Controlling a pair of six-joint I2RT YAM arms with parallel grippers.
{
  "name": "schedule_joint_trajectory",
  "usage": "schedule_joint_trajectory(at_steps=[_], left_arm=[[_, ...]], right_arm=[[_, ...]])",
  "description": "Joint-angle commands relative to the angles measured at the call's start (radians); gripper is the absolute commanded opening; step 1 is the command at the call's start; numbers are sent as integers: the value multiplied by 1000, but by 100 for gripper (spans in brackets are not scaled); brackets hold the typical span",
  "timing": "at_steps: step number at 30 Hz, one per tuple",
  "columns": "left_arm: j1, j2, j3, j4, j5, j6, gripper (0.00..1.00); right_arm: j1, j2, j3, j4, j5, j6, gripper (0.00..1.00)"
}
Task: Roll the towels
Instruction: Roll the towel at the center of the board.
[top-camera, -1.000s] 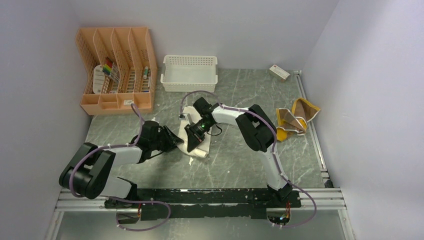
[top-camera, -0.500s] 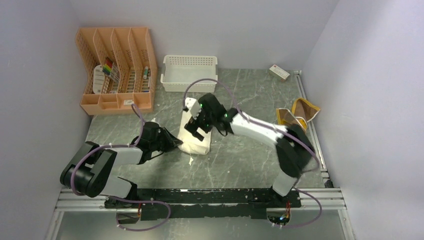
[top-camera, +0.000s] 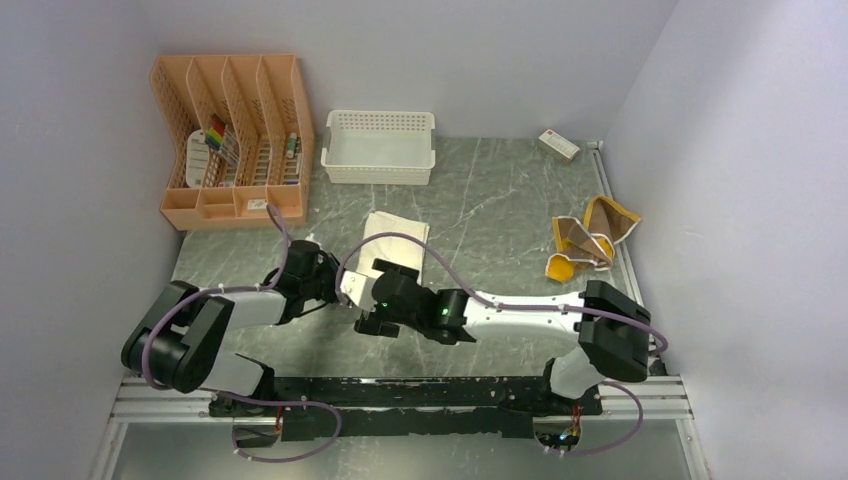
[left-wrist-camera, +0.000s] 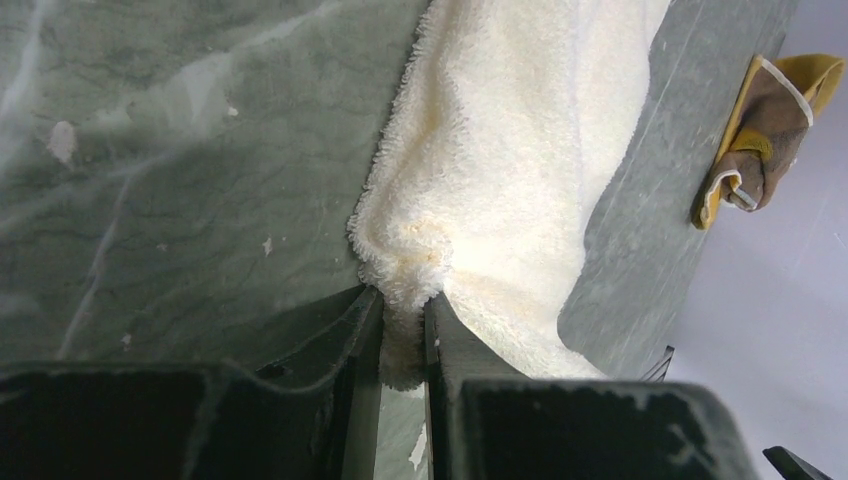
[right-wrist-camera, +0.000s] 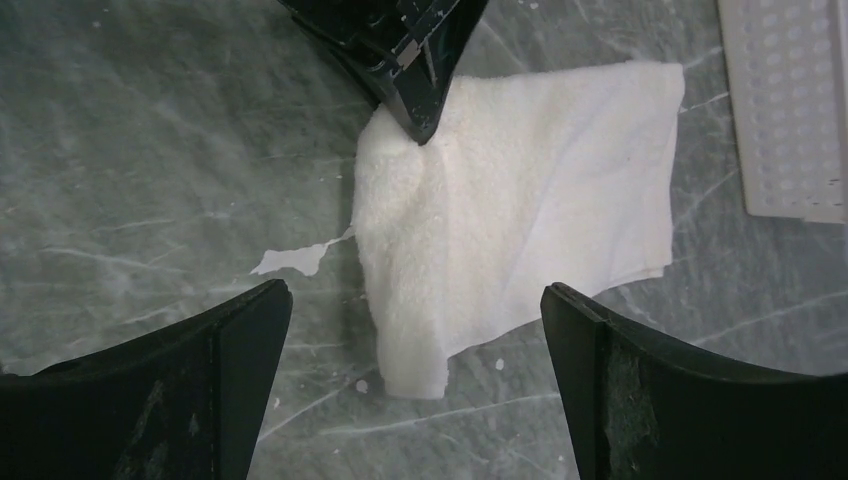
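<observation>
The white towel (top-camera: 397, 238) lies spread flat mid-table, its long axis running away from me. My left gripper (top-camera: 343, 285) is shut on the towel's near left corner, and the terry edge is pinched between its fingers (left-wrist-camera: 402, 300). My right gripper (top-camera: 372, 318) hovers open just above the towel's near end (right-wrist-camera: 520, 200), wide apart (right-wrist-camera: 412, 295) and holding nothing. The left gripper's fingers (right-wrist-camera: 415, 60) show on the towel corner in the right wrist view. The mustard-yellow towel (top-camera: 585, 240) lies crumpled by the right wall and also shows in the left wrist view (left-wrist-camera: 760, 130).
A white lattice basket (top-camera: 378, 145) stands at the back centre, with its edge in the right wrist view (right-wrist-camera: 790, 100). An orange file organiser (top-camera: 232, 140) sits at the back left. A small box (top-camera: 557, 145) lies at the back right. A metal rail (top-camera: 625, 250) runs along the right side.
My right gripper opened, let go of the white towel and rose above its near end. The towel now lies flat. The left gripper closed on the corner.
</observation>
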Motion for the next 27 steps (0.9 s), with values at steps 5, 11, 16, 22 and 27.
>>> schedule_joint_trajectory(at_steps=[5, 11, 16, 22, 27], left_arm=[[-1, 97, -7, -108, 42, 56, 24], [12, 100, 3, -107, 75, 61, 24], [30, 78, 3, -125, 84, 73, 24], [56, 72, -2, -128, 111, 83, 24], [73, 56, -2, -141, 123, 93, 24]], right_arm=[[81, 176, 49, 21, 274, -111, 95], [86, 336, 66, 44, 410, -138, 93], [74, 387, 74, 58, 443, -145, 87], [75, 432, 50, 103, 500, -189, 73], [63, 418, 62, 65, 438, -159, 53]])
